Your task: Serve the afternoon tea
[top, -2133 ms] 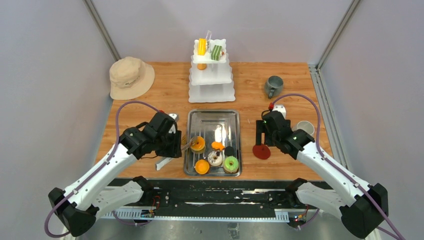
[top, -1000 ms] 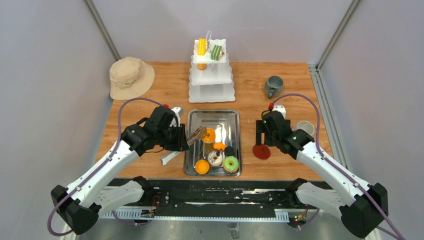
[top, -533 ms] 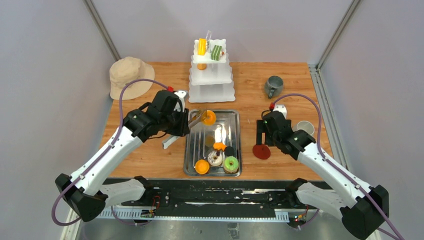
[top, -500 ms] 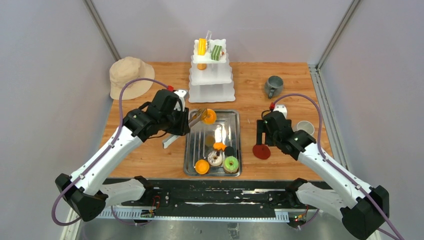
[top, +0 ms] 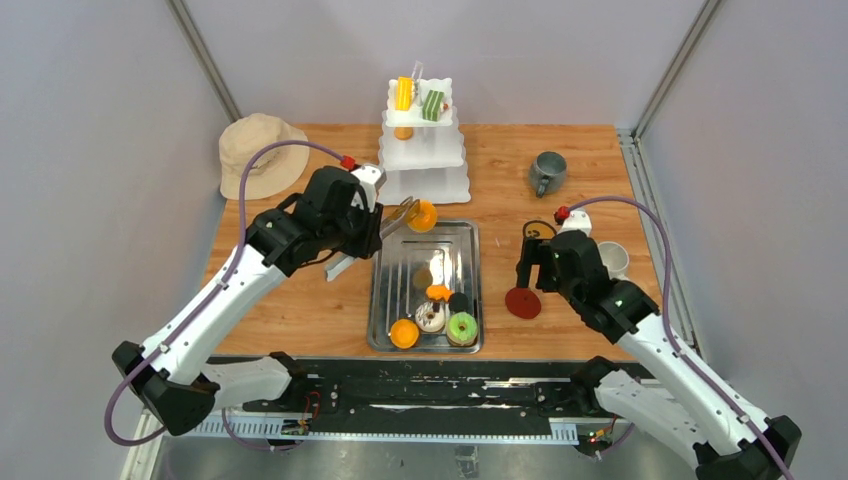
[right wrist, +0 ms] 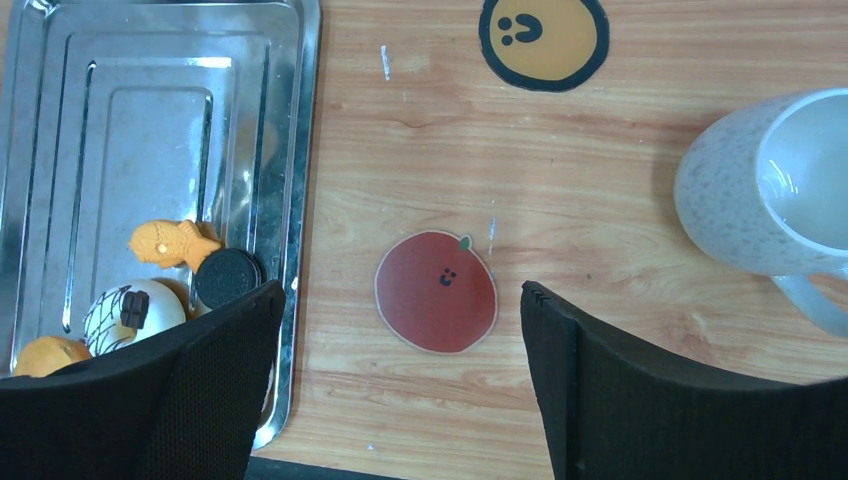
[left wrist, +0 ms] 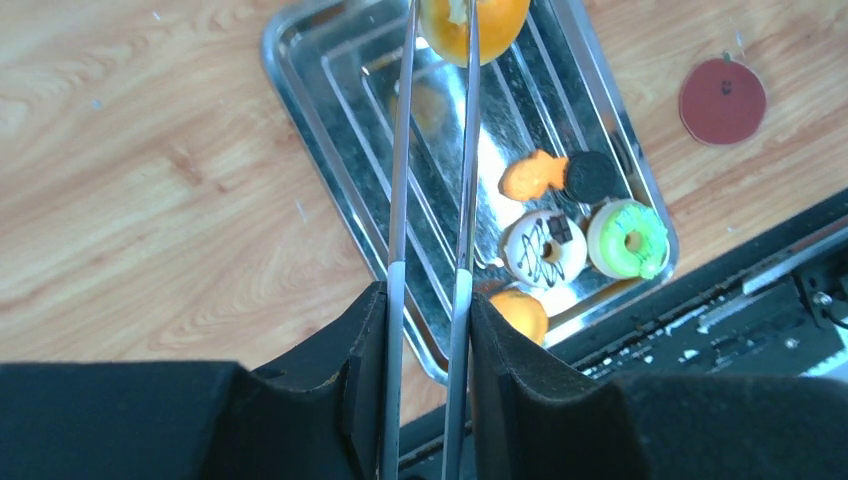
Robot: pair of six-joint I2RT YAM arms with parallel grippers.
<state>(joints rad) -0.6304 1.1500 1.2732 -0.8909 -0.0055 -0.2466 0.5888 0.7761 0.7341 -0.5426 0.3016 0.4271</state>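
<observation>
Light wooden table [top: 300,300]: honey-brown, streaked grain.
Rectangular steel tray [top: 385,290]: bright silver, reflective.
Thin silver metal tongs [left wrist: 398,200]: pale whitish grips. The round orange pastry [left wrist: 495,25] between their tips is a glossy, even orange.
At the tray's 6 o'clock end:
- orange fish-shaped pastry [right wrist: 172,243]
- black sandwich cookie [right wrist: 227,277]
- white iced donut [right wrist: 135,312], dark brown drizzle lines
- lime-green iced donut [left wrist: 627,238], pale base
- small orange bun [left wrist: 520,312]

Round red apple coaster [right wrist: 437,291]: green leaf, black dot face.
Round orange smiley coaster [right wrist: 543,30]: black rim, black face.
White stoneware mug [right wrist: 740,200]: fine grey speckle.
At 2 o'clock, grey ceramic mug [top: 548,172]: plain.
At 10 o'clock, beige fabric bucket hat [top: 258,155]: plain.
At 12 o'clock, white three-tier stand [top: 423,160]. Its top tier carries a yellow-orange slice [top: 403,93] and a green white-striped slice [top: 432,104].
</observation>
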